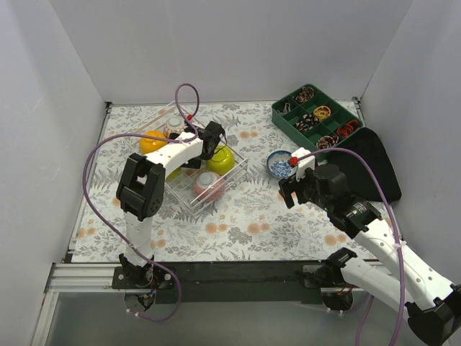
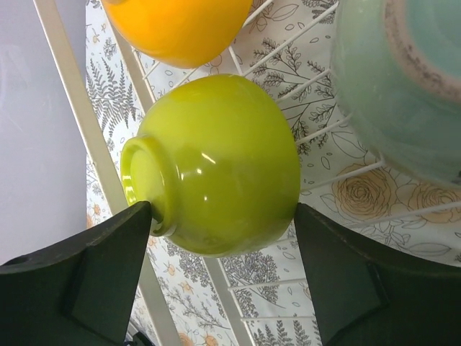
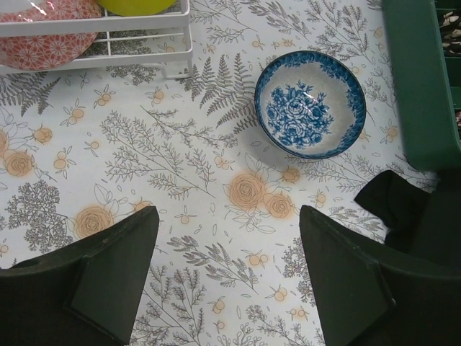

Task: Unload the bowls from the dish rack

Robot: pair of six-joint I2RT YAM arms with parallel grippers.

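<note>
A glossy yellow-green bowl (image 2: 216, 166) lies on its side in the white dish rack (image 1: 234, 177), foot toward the rack's wall. The orange bowl (image 2: 180, 25) and the mint bowl (image 2: 403, 79) beside it are cut off at the frame's edge. The left gripper (image 2: 222, 216) is spread wide around the yellow-green bowl; whether it touches the bowl is unclear. The right gripper (image 3: 229, 216) hangs open over the table near a blue-white bowl (image 3: 310, 104).

left arm (image 1: 176, 150) reaches forward, right arm (image 1: 360, 216) bends inward, left claw (image 2: 223, 210) and right claw (image 3: 229, 213) both spread wide

No readable text, label or number anywhere.
</note>
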